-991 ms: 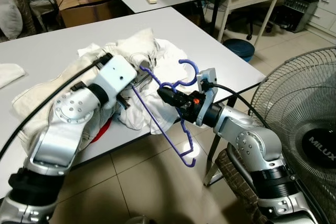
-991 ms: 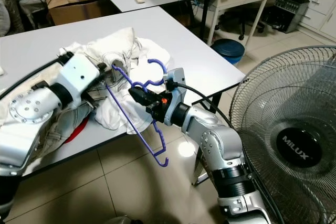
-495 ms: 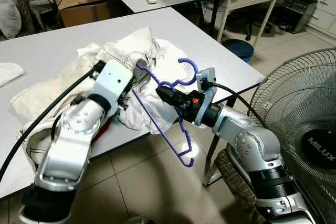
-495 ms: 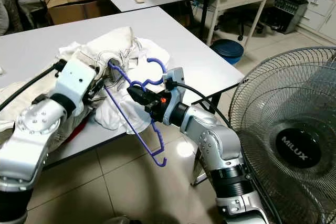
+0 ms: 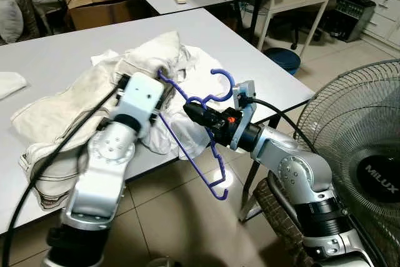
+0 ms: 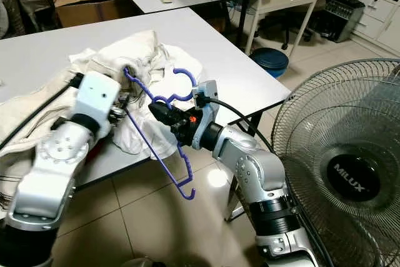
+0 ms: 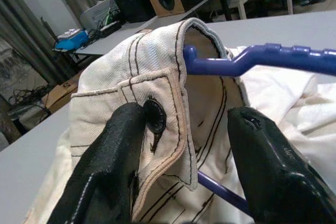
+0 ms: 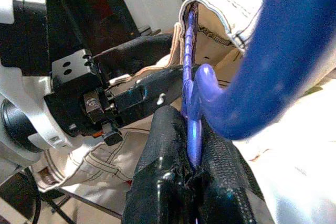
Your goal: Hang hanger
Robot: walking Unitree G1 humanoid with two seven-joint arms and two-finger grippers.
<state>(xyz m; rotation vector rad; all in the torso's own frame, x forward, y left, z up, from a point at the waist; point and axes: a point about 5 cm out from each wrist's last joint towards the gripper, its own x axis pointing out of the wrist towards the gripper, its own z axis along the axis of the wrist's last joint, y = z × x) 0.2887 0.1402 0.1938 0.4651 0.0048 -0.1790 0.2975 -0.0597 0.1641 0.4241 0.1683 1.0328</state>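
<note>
White table (image 5: 56,60) carries a rumpled cream garment (image 5: 81,101). Blue hanger (image 5: 187,139) slants off the table's near edge, one arm tip poked inside the garment's waistband (image 7: 181,77). Right gripper (image 8: 191,169) pinches the hanger at its neck. Left gripper (image 7: 184,129) is spread around the waistband.

Hanger (image 5: 199,134): blue plastic, smooth and slightly glossy, ribbed along one arm in the left wrist view. Garment (image 5: 94,101): cream woven cloth, matt, twill-like, dark contrast stitching and a dark button (image 7: 155,115) at the waistband, bunched toward the table's near edge; table (image 5: 56,60) top is smooth matt light grey. Arms are brushed silver metal with white plastic wrist housings, fingers (image 7: 118,156) matt black plastic with fine texture; fan (image 5: 356,154) guard is glossy wire; floor (image 5: 181,217) is glossy tile.
</note>
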